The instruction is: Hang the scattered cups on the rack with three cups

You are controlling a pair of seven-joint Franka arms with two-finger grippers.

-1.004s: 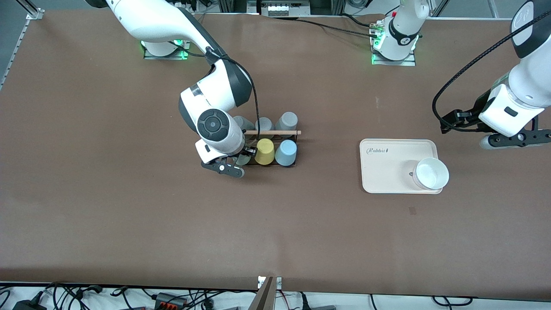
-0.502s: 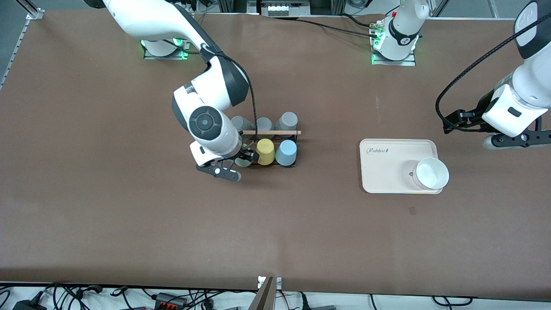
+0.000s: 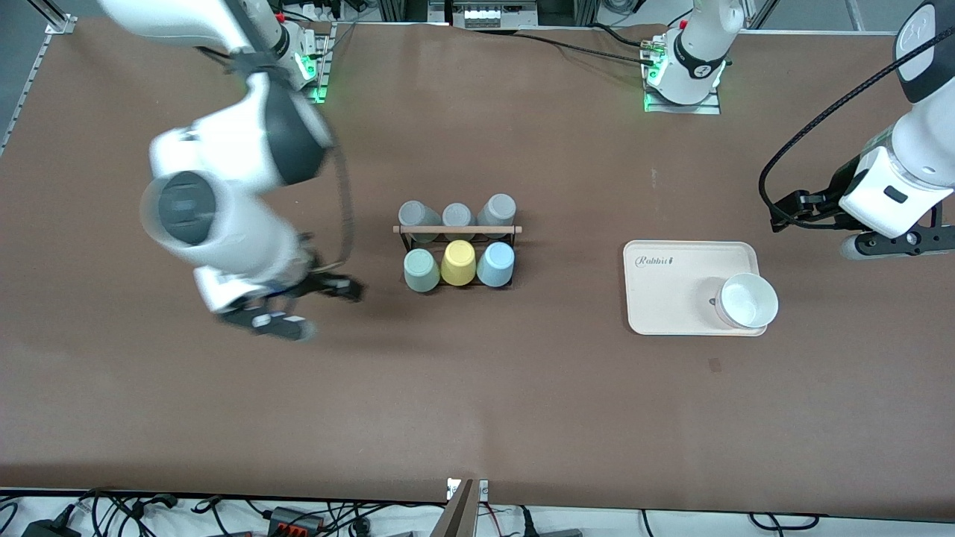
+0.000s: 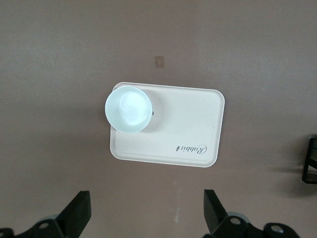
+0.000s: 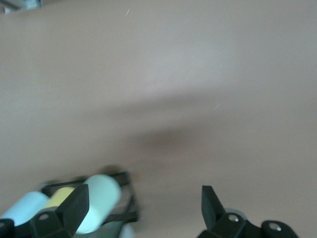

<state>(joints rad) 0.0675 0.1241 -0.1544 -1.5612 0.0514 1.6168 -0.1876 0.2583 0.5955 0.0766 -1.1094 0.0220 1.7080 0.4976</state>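
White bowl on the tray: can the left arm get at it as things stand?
Probably yes. The left end effector hangs open above the table beside the cream tray, and the white bowl sits upright at the tray's corner with nothing over it.

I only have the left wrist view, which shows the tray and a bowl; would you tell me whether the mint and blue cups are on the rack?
Observer: Yes. The mint green cup and the light blue cup both sit upside down on the rack, in its nearer row, with the yellow cup between them.
Operator: Thank you. Where is the right gripper?
Observer: The right gripper is open and empty, over bare table toward the right arm's end, apart from the rack.
Operator: And where is my left gripper overall?
Observer: The left gripper waits over the table beside the tray, toward the left arm's end.
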